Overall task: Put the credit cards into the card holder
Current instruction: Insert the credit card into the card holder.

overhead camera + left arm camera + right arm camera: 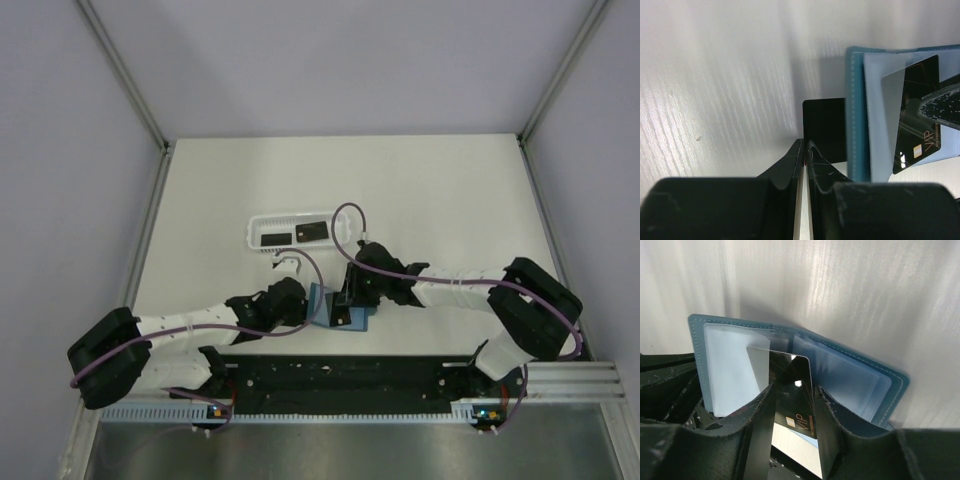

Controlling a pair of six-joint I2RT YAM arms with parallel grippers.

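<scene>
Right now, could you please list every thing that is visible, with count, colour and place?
table: one, white, under everything.
card holder: one, teal-blue, open, near the grippers.
basket tray: one, white, beyond the card holder.
credit cards: three, black; two in the tray, one partly in the holder's clear sleeve.
black flat piece: one, at the holder's edge; card or tab, cannot tell.
left fingers: two, black, shut, beside that piece.
right fingers: two, black, either side of the third card.

Basket tray (251,232) on our table (450,200)
We see the long white tray lying flat on the pale, faintly grained tabletop.
</scene>
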